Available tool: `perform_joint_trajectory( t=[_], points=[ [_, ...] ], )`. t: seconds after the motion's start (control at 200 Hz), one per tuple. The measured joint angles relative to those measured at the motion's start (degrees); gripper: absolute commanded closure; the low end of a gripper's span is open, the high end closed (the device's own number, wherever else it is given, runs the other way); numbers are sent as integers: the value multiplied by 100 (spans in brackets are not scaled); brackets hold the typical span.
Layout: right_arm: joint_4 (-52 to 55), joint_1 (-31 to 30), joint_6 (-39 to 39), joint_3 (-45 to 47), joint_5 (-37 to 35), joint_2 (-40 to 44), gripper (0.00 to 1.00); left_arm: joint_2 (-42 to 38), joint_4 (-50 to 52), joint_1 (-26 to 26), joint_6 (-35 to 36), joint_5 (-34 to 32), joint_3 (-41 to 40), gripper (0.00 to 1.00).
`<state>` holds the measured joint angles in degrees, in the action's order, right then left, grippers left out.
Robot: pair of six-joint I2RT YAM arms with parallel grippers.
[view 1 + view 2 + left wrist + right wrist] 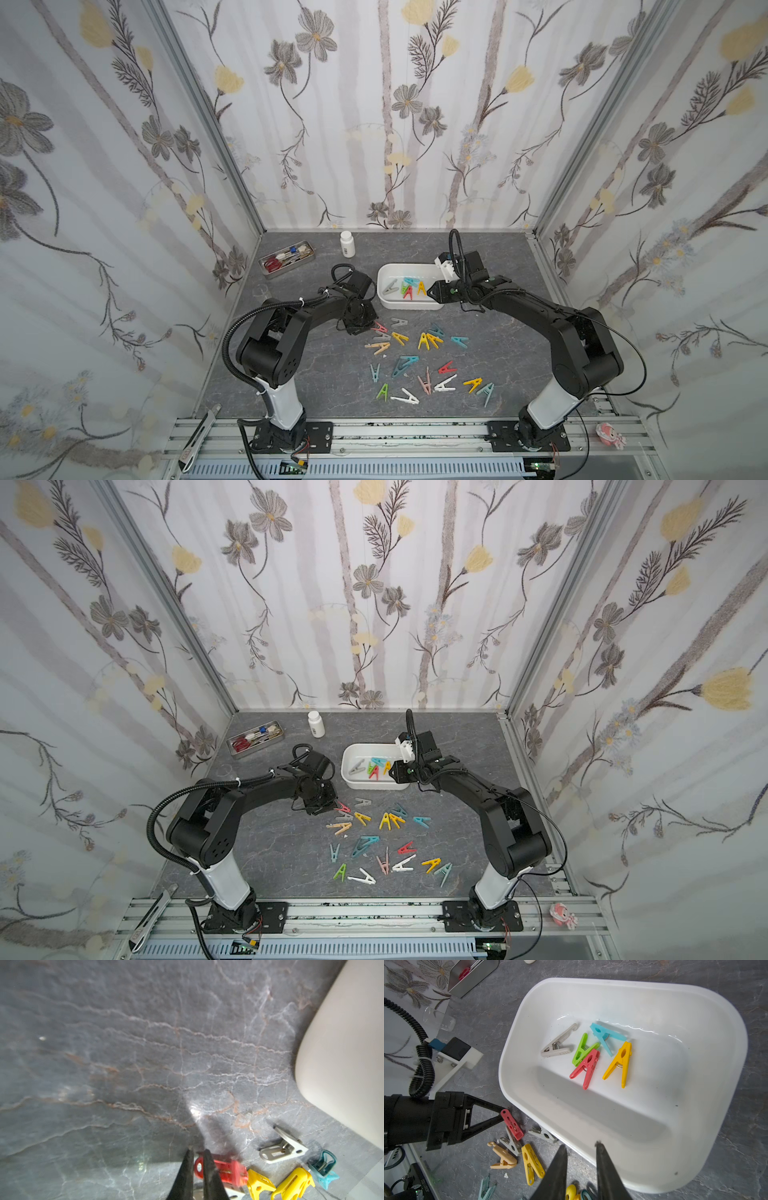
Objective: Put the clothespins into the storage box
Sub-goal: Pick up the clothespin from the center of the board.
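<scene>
Left claw (500,1114) pinches a red clothespin (512,1125) on the table (726,972) just beside the white storage box (529,1001), five pins (586,1068) already inside, while the right claw (581,1145) hangs slightly spread and empty at its rim; next the pin likely needs lifting over the wall.

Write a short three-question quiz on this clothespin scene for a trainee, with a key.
1. True or false: the left gripper is shut on a red clothespin outside the storage box.
2. How many clothespins lie inside the box? A) three B) five C) eight
3. Fill in: the right gripper, above the box's rim, is ____ and holds nothing.
Key: 1 true; 2 B; 3 open.
</scene>
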<state>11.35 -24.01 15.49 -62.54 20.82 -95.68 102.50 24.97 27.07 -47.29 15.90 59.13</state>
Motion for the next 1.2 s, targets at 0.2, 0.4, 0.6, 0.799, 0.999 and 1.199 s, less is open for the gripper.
perform_joint_trajectory(
  t=[0.2,0.4,0.6,0.799,0.999,1.199],
  points=[
    [-46,44,-11,98,37,66,73,42,96,0,-2,0,101,96],
    [-59,46,-11,125,103,74,73,24,219,-57,0,-50,138,100],
    [-63,50,-9,116,138,74,73,-328,291,-302,37,-131,138,100],
    [-55,50,-4,13,140,74,74,-695,184,-426,160,63,138,100],
    [4,50,9,-87,131,92,74,-933,101,-507,323,407,313,100],
    [101,17,9,-105,11,247,74,-813,-376,-411,238,992,850,100]
  ],
)
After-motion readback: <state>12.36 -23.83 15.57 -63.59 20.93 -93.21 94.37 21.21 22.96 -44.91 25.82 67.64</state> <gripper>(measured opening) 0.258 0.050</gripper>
